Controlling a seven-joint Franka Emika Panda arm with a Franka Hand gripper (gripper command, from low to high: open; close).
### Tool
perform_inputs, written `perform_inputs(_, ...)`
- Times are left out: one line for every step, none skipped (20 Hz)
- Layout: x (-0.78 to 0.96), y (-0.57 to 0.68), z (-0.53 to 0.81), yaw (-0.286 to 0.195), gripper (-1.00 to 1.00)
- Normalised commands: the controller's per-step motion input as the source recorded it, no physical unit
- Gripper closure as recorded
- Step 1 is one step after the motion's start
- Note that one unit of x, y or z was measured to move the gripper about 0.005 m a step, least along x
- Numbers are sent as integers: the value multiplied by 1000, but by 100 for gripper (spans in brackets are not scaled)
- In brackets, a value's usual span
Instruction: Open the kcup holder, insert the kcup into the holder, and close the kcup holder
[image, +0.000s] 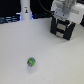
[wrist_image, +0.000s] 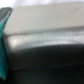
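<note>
The kcup (image: 31, 62), a small green and white pod, lies alone on the white table toward the front. My gripper, a black boxy unit, hangs at the back on the exterior view's right. It hangs over the white table, far from the pod. The wrist view is blurred and filled by a grey surface very close up. One teal finger (wrist_image: 3, 47) shows at the picture's edge. The frames do not show whether the jaws are open or shut.
A tall white bottle-like post (image: 25, 10) stands at the back on the exterior view's left, against a dark background. The white table (image: 55, 60) spreads between the pod and my gripper.
</note>
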Motion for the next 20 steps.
perform_inputs(955, -250, 109, -68, 100)
perform_inputs(958, -256, 93, -68, 100)
perform_inputs(962, -265, 90, -71, 100)
perform_inputs(965, -273, 100, -71, 100)
perform_inputs(964, -284, 106, -73, 100)
perform_inputs(962, -293, 107, -73, 100)
perform_inputs(959, -294, 109, -73, 100)
perform_inputs(959, -302, 130, -68, 100)
perform_inputs(952, -291, 134, -72, 100)
perform_inputs(953, -291, 130, -73, 100)
perform_inputs(951, -285, 137, -75, 100)
perform_inputs(948, -285, 143, -77, 100)
perform_inputs(947, -283, 153, -78, 100)
perform_inputs(946, -285, 166, -81, 100)
perform_inputs(946, -290, 169, -83, 100)
perform_inputs(945, -295, 166, -83, 100)
perform_inputs(943, -299, 165, -85, 100)
perform_inputs(942, -302, 178, -81, 100)
perform_inputs(937, -320, 170, -85, 100)
perform_inputs(928, -335, 164, -87, 100)
